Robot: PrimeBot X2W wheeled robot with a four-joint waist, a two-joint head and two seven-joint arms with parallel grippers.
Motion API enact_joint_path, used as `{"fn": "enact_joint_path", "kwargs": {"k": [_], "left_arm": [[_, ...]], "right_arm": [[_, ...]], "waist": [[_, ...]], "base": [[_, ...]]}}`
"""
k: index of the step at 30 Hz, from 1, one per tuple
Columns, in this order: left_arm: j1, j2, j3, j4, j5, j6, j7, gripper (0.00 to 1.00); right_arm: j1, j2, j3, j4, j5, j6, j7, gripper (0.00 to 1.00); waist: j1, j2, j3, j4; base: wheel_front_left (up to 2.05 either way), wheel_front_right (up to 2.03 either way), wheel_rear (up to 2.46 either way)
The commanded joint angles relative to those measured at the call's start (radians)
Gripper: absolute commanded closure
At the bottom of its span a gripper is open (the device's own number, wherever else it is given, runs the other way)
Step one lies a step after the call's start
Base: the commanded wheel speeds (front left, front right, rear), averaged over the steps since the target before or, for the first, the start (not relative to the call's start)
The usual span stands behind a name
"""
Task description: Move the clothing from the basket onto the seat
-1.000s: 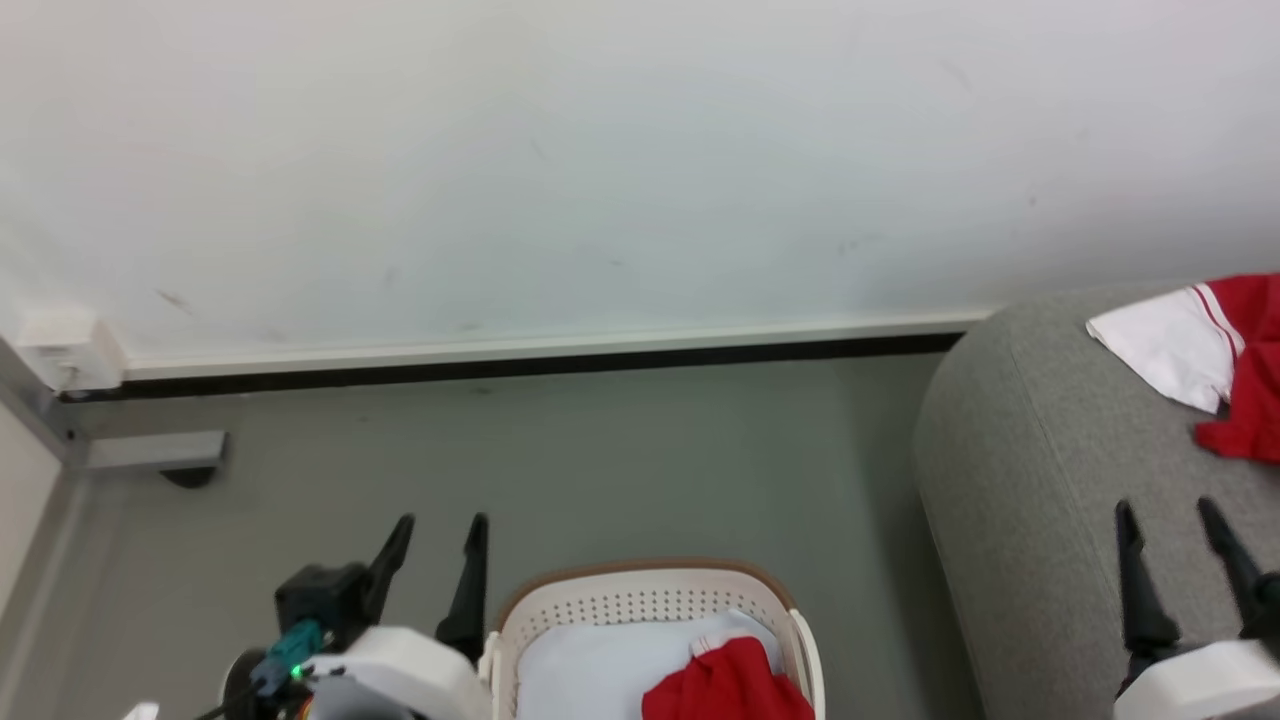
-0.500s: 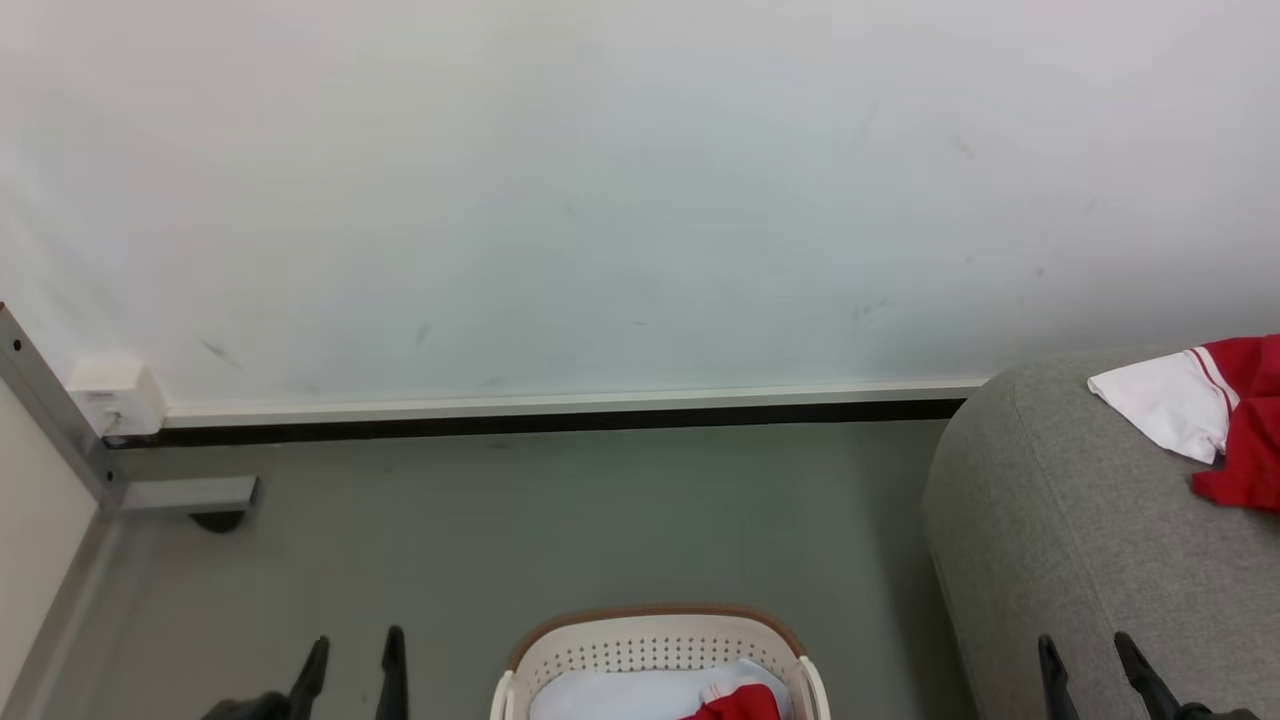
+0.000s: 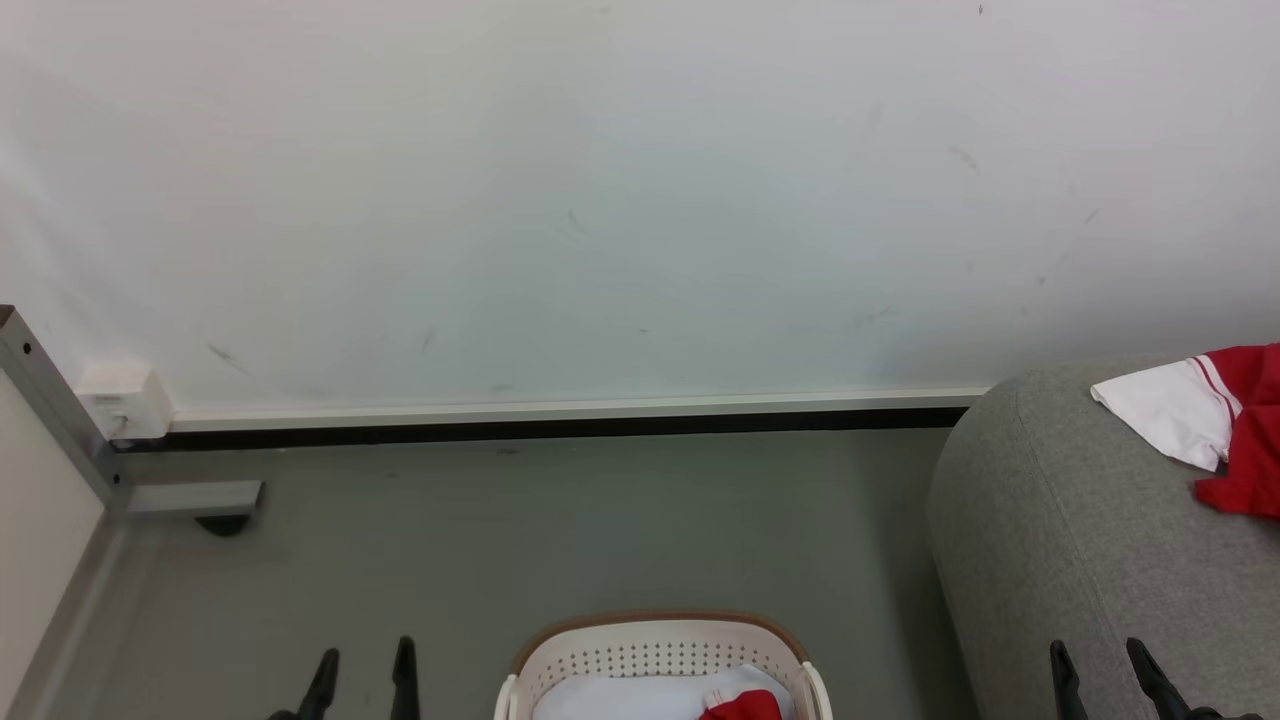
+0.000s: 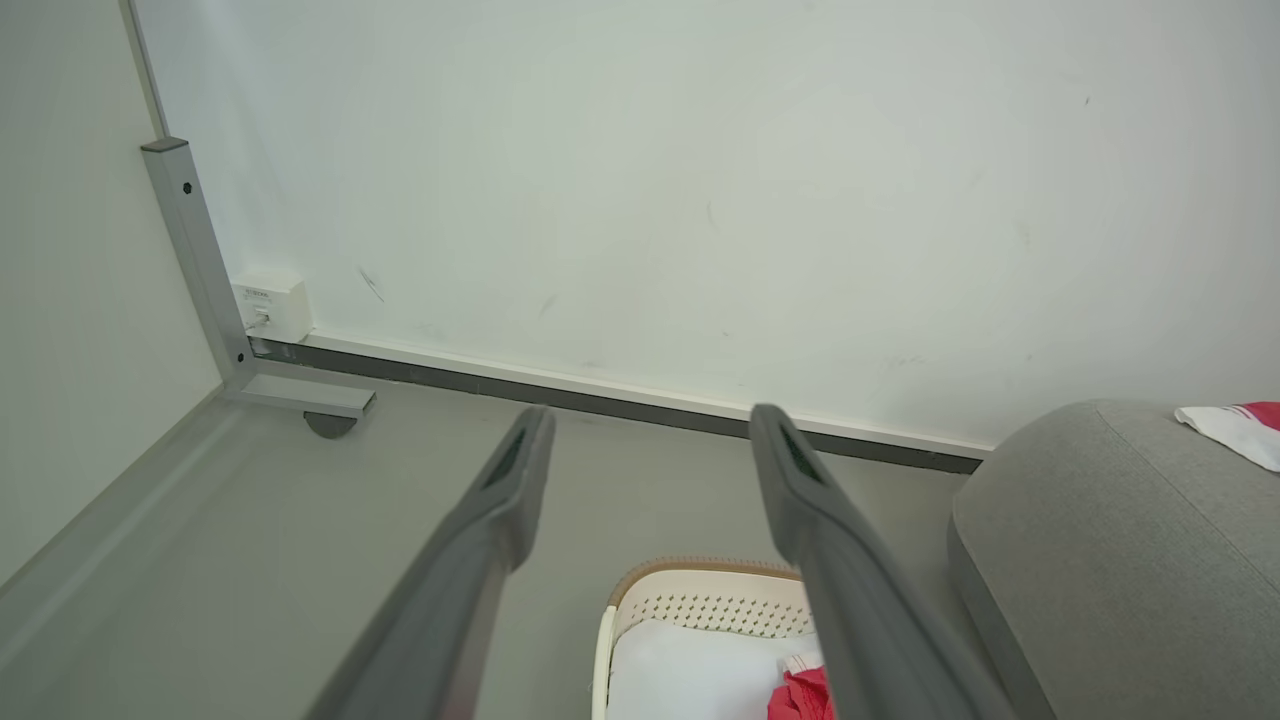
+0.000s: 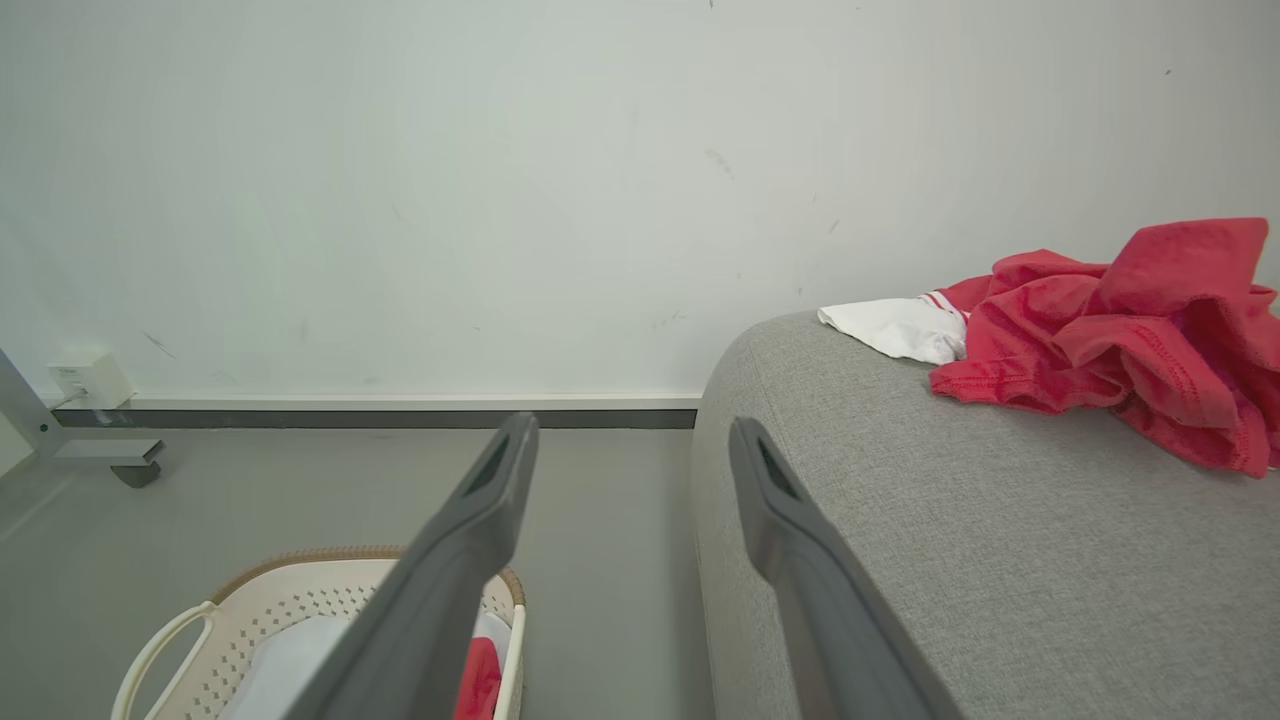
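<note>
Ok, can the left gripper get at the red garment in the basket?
Probably yes: the left gripper stands open left of the basket, whose top is uncovered; the red garment lies on a pale pad at its right side.

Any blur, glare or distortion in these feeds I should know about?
Head view: even, soft light, no glare, sharp; basket cut by the bottom edge. Left wrist view: left end effector softens near the lens. Right wrist view: clothing on the seat crisp.
</note>
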Motion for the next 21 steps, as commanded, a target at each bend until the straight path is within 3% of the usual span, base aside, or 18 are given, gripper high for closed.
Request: {"fn": "enact_joint_path", "kwargs": {"k": [1, 12, 21], "left_arm": [[-0.001, -0.001, 0.007, 0.005, 0.017, -0.005, -0.002, 0.00], [-0.017, -0.025, 0.035, 0.008, 0.045, -0.033, -0.003, 0.00], [-0.150, -0.055, -0.052, 0.027, 0.066, -0.063, 0.102, 0.00]], "right_arm": [[-0.005, 0.001, -0.001, -0.003, -0.003, -0.002, -0.004, 0.00], [-0.020, 0.001, 0.002, -0.020, -0.004, -0.002, 0.002, 0.00], [-0.066, -0.004, 0.017, -0.071, -0.014, -0.002, 0.012, 0.00]], "waist": [[0.0000, 0.0000, 0.001, 0.000], [0.0000, 0.0000, 0.020, -0.025], [0.0000, 0.0000, 0.106, -0.071]], "base": [[0.00, 0.00, 0.00], [0.00, 0.00, 0.00], [0.00, 0.00, 0.00]]}}
